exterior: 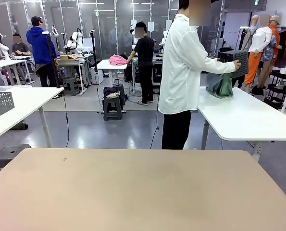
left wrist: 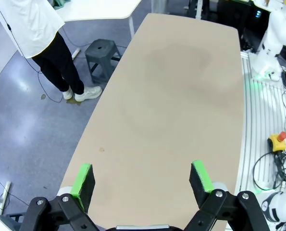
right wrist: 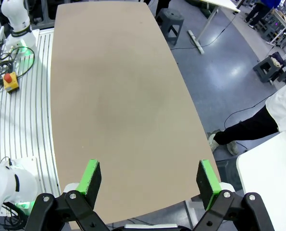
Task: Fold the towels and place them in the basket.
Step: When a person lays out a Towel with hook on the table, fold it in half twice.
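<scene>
Towels (exterior: pixel 220 85) sit in a bunched green and greyish heap on the white side table (exterior: pixel 248 115), just in front of the person (exterior: pixel 181 72). The basket (exterior: pixel 235 58) is right above them, gripped at its edge by the person's hand (exterior: pixel 237 65). Both are well apart from the grippers, beyond the far right corner of the beige table (exterior: pixel 133 187). The left gripper (left wrist: pixel 142 169) hangs over that tabletop with its jaws wide and nothing between them. The right gripper (right wrist: pixel 148 166) hangs over it too, just as wide and holding nothing.
</scene>
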Available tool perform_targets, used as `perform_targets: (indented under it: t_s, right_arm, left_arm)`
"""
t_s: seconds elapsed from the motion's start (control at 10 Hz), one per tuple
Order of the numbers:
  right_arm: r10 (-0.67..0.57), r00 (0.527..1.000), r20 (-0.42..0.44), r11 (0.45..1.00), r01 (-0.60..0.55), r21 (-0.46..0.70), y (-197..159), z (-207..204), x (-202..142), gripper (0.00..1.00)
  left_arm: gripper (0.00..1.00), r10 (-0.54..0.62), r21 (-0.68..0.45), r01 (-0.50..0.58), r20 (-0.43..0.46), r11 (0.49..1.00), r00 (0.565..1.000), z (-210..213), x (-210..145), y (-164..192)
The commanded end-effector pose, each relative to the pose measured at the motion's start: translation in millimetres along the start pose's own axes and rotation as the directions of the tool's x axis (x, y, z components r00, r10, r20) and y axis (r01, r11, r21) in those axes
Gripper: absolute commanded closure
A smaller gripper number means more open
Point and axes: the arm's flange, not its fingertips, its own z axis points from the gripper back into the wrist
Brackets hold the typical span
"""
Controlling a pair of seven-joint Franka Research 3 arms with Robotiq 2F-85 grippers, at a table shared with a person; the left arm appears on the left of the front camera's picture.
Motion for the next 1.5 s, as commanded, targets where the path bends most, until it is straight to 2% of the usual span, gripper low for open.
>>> perform_targets:
  t_s: [0.0, 0.9, 1.2, 1.4]
  right_arm:
    - [0.003, 1.000, 0.011, 1.000, -0.003, 0.000, 0, 0, 2, 0.00]
    - [0.003, 1.000, 0.011, 1.000, -0.003, 0.000, 0, 0, 2, 0.00]
    - [0.003, 1.000, 0.011, 1.000, -0.003, 0.000, 0, 0, 2, 0.00]
    - [0.003, 1.000, 0.011, 1.000, -0.003, 0.000, 0, 0, 2, 0.00]
  left_arm:
    - [0.00, 0.012, 0.010, -0.012, 0.006, 1.000, 1.000, -1, 2, 0]
    - [0.00, 0.000, 0.000, 0.000, 0.000, 1.000, 1.000, 0, 0, 0]
    - [0.00, -0.052, 0.042, 0.055, -0.064, 0.998, 0.997, 14, 20, -2]
    - [0.00, -0.077, 0.058, 0.082, -0.076, 0.995, 0.994, 35, 27, 4]
